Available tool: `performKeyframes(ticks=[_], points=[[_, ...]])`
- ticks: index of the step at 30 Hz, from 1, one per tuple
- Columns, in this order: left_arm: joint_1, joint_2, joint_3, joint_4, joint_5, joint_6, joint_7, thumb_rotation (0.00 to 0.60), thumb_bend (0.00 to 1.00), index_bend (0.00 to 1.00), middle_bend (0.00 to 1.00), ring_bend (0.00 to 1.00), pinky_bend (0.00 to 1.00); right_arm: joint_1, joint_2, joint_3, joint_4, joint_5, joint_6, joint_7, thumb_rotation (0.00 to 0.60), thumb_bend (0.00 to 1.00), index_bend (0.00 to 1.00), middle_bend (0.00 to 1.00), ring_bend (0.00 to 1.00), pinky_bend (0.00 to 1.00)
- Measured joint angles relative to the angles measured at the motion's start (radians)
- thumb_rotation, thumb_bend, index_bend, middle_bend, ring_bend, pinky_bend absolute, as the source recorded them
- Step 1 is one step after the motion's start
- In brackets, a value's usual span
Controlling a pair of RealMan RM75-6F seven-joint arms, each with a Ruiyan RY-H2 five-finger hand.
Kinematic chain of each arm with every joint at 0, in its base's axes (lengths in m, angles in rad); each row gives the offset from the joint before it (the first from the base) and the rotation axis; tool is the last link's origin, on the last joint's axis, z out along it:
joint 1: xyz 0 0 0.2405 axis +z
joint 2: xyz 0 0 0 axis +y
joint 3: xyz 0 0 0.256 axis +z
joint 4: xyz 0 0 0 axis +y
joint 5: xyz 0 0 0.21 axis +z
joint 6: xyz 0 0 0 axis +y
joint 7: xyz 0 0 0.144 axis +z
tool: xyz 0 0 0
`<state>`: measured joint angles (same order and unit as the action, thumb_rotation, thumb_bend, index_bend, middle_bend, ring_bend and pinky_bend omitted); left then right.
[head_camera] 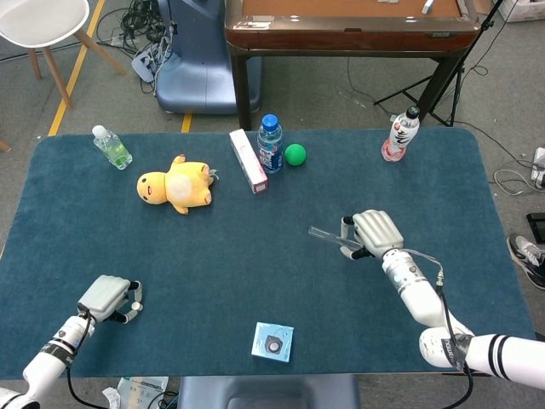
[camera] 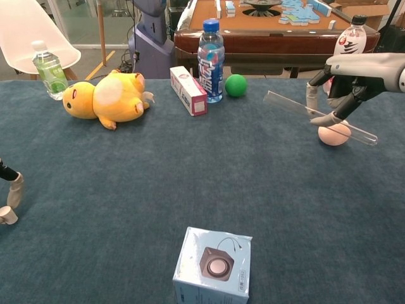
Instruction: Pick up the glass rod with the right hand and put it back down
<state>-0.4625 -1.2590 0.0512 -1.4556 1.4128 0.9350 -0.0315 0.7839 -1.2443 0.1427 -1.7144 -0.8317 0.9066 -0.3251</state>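
A clear glass rod [camera: 291, 106] hangs above the blue cloth at the right, slanting down to the right in the chest view. My right hand [camera: 354, 79] pinches it near its right half between thumb and fingers. From the head camera the rod [head_camera: 324, 233] pokes out left of that hand [head_camera: 375, 232]. My left hand [head_camera: 108, 296] hovers low over the near left of the table with fingers curled and nothing in it; only its fingertips [camera: 9, 202] show at the chest view's left edge.
A pink egg-shaped ball [camera: 333, 133] lies just under the rod. At the back stand a yellow plush duck [head_camera: 177, 185], a pink-white box [head_camera: 248, 160], a blue bottle [head_camera: 270, 143], a green ball [head_camera: 295, 154], two more bottles [head_camera: 400, 134] [head_camera: 111, 146]. A small blue box [head_camera: 273, 341] sits at the near edge.
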Motion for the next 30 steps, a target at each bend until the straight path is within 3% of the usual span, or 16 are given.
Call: performKeyframes(ticks=[9, 18, 30], points=[[-0.011, 0.093, -0.045, -0.084, -0.007, -0.005, -0.242, 0.6, 0.3, 0.54, 1.0, 1.0, 1.0, 0.001, -0.028, 0.008, -0.009, -0.063, -0.009, 0.04, 0.6, 0.5, 0.65, 1.0, 1.0, 1.0], [-0.023, 0.237, -0.124, -0.209, 0.008, 0.029, -0.555, 0.6, 0.3, 0.56, 1.0, 1.0, 1.0, 0.012, -0.134, 0.026, 0.027, -0.19, -0.044, 0.158, 0.6, 0.5, 0.65, 1.0, 1.0, 1.0], [-0.067, 0.349, -0.211, -0.35, -0.004, 0.04, -0.623, 0.6, 0.3, 0.56, 1.0, 1.0, 1.0, 0.054, -0.353, 0.065, 0.178, -0.359, -0.042, 0.314, 0.6, 0.53, 0.67, 1.0, 1.0, 1.0]])
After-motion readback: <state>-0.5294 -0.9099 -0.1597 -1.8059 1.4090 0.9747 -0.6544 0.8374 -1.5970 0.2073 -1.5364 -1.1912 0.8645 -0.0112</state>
